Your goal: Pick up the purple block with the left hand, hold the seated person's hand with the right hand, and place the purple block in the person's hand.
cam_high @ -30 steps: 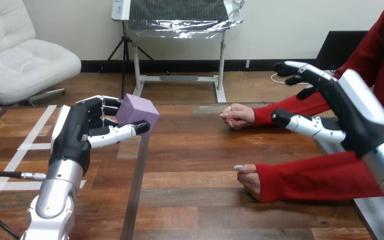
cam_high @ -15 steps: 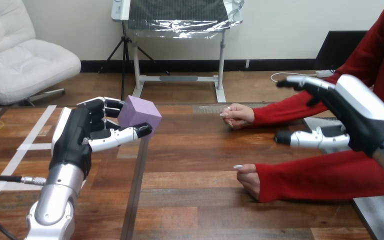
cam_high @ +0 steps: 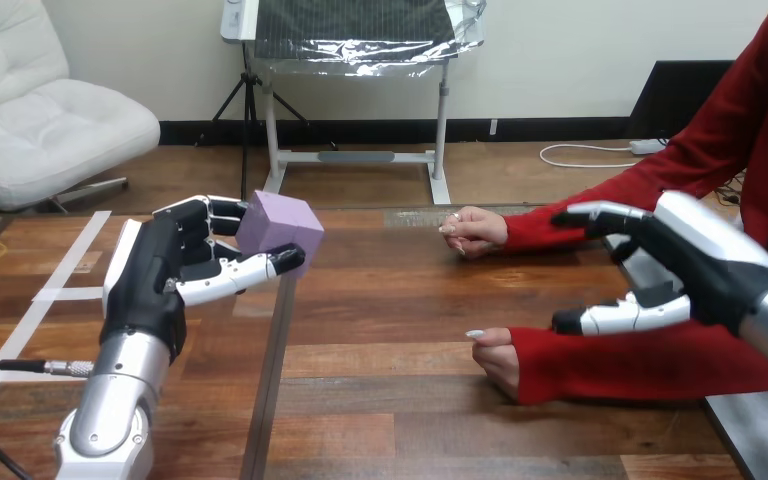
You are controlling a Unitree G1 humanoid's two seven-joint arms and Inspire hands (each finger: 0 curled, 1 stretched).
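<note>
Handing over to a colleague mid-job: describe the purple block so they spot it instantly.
Look at the wooden table, left side, where the robot's left hand is raised. The purple block is gripped in that hand, between fingers and thumb. It is the one pale lilac cube, well left of the person's hands.

The head camera looks forward and down across the worktop (cam_high: 410, 300), near enough that the left hand (cam_high: 155, 275) and right hand (cam_high: 705, 265) reach in from its lower sides.
</note>
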